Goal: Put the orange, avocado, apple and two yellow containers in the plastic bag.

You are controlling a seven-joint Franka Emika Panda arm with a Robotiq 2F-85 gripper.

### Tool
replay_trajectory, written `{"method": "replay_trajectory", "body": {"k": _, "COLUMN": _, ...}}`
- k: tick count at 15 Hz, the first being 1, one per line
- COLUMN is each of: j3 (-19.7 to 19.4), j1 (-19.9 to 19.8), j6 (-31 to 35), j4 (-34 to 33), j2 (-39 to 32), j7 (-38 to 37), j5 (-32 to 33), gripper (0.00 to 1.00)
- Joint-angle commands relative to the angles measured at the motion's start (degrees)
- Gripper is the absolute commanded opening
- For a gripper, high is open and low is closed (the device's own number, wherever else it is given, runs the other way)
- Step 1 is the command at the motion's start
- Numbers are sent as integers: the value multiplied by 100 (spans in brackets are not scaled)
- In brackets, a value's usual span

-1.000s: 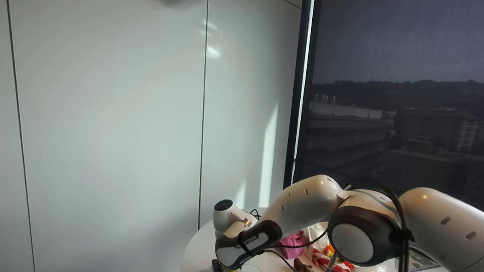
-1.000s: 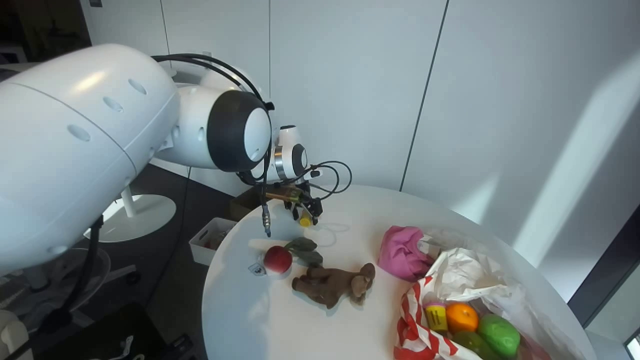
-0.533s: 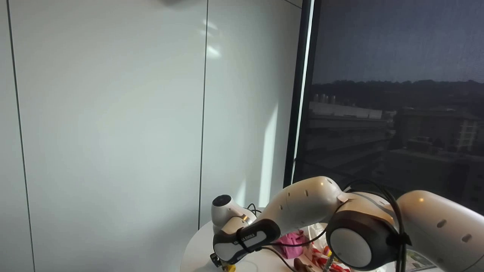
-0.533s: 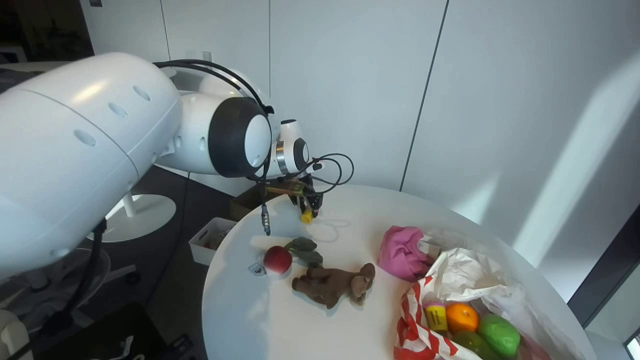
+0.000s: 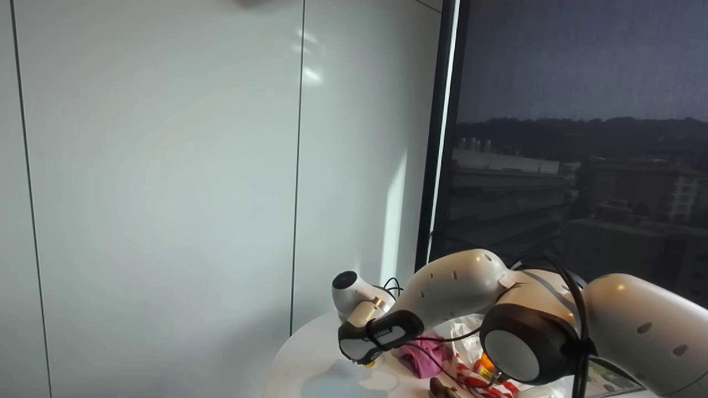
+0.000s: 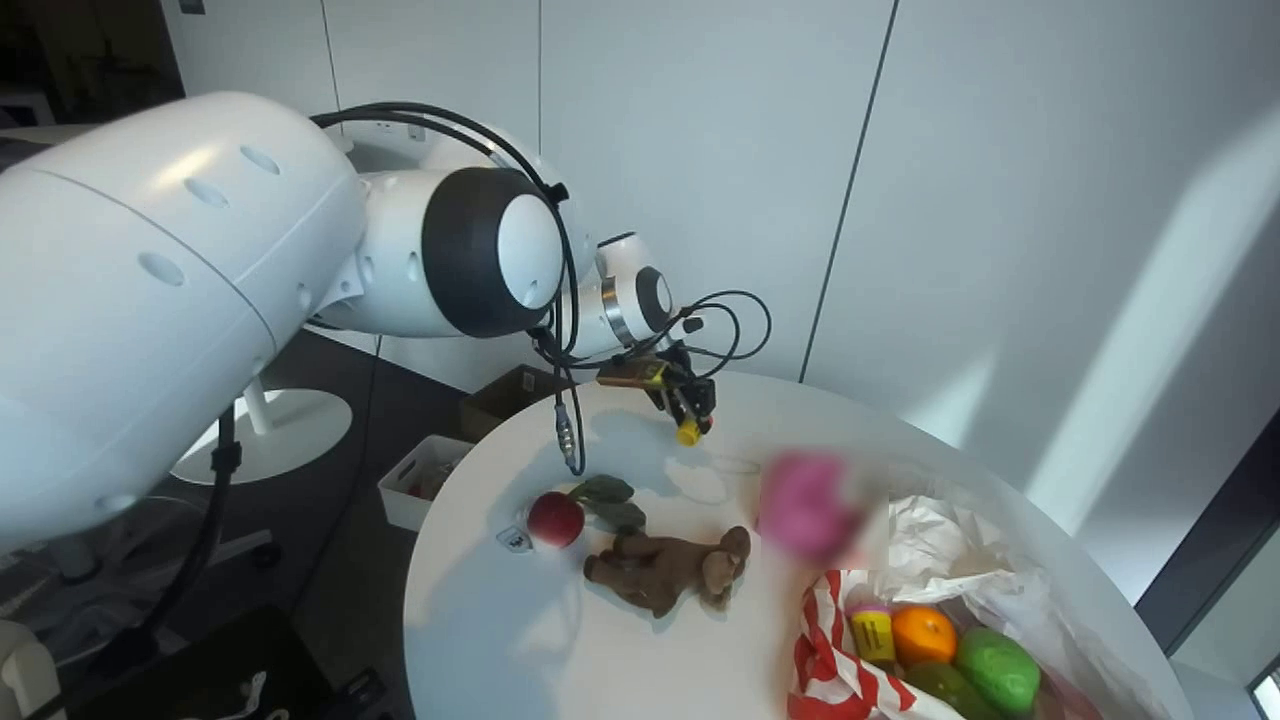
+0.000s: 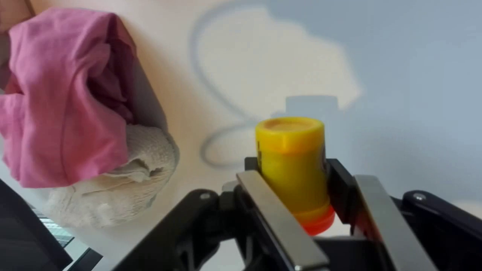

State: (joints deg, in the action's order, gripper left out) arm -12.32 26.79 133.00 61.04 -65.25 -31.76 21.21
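Note:
My gripper (image 7: 293, 165) is shut on a yellow container (image 7: 290, 141) with a red end, its yellow end pointing outward. In an exterior view the held container (image 6: 689, 432) is above the table's far part, and its yellow tip (image 5: 369, 365) just shows in an exterior view. The plastic bag (image 6: 935, 550), white with red stripes, lies open at the right. In it are another yellow container (image 6: 873, 637), the orange (image 6: 924, 636), a dark green avocado-like fruit (image 6: 945, 688) and a bright green fruit (image 6: 998, 668). A red apple-like fruit (image 6: 555, 519) lies on the table beside dark leaves.
A pink cloth bundle (image 7: 71, 94) with whitish cloth lies between my gripper and the bag. It is blurred in an exterior view (image 6: 805, 505). A brown plush toy (image 6: 665, 572) lies mid-table. The round white table (image 6: 600, 680) stands by a wall. Cables loop from the arm.
My gripper has moved up and to the right in the exterior views, toward the pink cloth, carrying the yellow container. The things on the table and in the bag have not moved.

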Motion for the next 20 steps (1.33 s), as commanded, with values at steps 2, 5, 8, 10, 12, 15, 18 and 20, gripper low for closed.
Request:
{"method": "replay_trajectory", "body": {"k": 2, "j3": -882, "j1": 50, "j6": 38, "j4": 1087, "j2": 991, "j7": -924, "j5": 250, "gripper": 25}}
{"method": "replay_trajectory", "body": {"k": 5, "j3": -1355, "j1": 77, "j6": -19, "j4": 1767, "j2": 1545, "j7": -1634, "j5": 664, "gripper": 25}}
{"method": "replay_trajectory", "body": {"k": 8, "j3": -1596, "j1": -10, "j6": -231, "j4": 2338, "j2": 1956, "j7": -2351, "j5": 1123, "gripper": 25}}
{"method": "replay_trajectory", "body": {"k": 10, "j3": -1631, "j1": -138, "j6": -393, "j4": 2778, "j2": 2238, "j7": -2765, "j5": 1345, "gripper": 25}}
{"method": "replay_trajectory", "body": {"k": 12, "j3": -1579, "j1": -319, "j6": -458, "j4": 3189, "j2": 2484, "j7": -3203, "j5": 1551, "gripper": 25}}
{"method": "replay_trajectory", "body": {"k": 15, "j3": -1440, "j1": -708, "j6": -500, "j4": 3642, "j2": 2747, "j7": -3738, "j5": 1736, "gripper": 25}}
{"method": "replay_trajectory", "body": {"k": 18, "j3": -1313, "j1": -1085, "j6": -410, "j4": 3902, "j2": 2840, "j7": -4211, "j5": 1850, "gripper": 25}}
{"method": "replay_trajectory", "body": {"k": 20, "j3": -1184, "j1": -1327, "j6": -226, "j4": 3944, "j2": 2765, "j7": -4506, "j5": 1878, "gripper": 25}}
